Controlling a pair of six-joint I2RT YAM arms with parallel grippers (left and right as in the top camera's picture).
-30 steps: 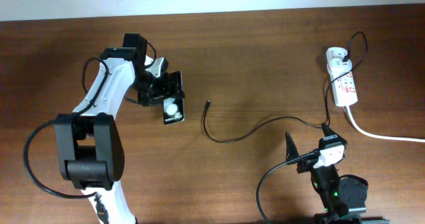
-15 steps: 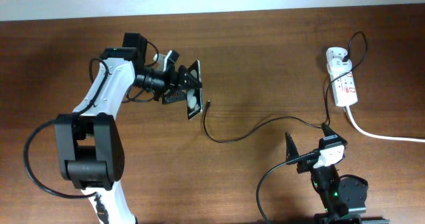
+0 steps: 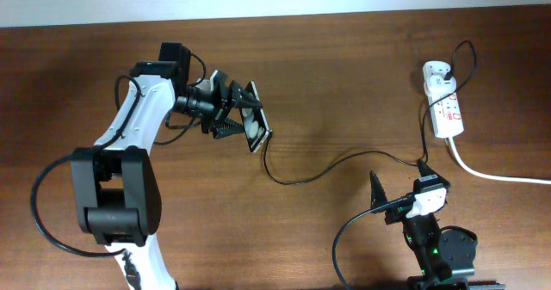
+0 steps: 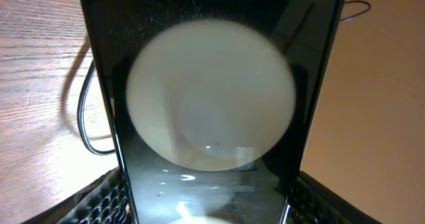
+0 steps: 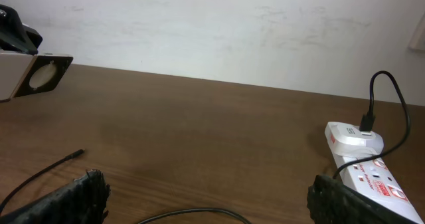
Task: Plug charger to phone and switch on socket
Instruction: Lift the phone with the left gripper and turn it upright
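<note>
My left gripper (image 3: 239,111) is shut on the phone (image 3: 255,128) and holds it tilted above the table, its lower end close to the charger's plug tip (image 3: 269,135). In the left wrist view the phone's glossy face (image 4: 212,104) fills the frame between my fingers (image 4: 106,201). The charger cable (image 3: 297,180) lies loose across the table to the white adapter (image 3: 438,70) in the socket (image 3: 448,111). My right gripper (image 3: 398,187) is open and empty, over the cable (image 5: 192,214). The right wrist view shows the tip (image 5: 76,153), the phone (image 5: 40,74) and the socket (image 5: 372,167).
The socket's thick white cord (image 3: 499,176) runs off to the right edge. The table's far edge meets a white wall (image 5: 212,31). My right arm's black cable (image 3: 344,238) loops at the front.
My left gripper lifted the phone off the table, carried it right toward the plug tip and tilted it. The right arm, cable and socket have not moved.
</note>
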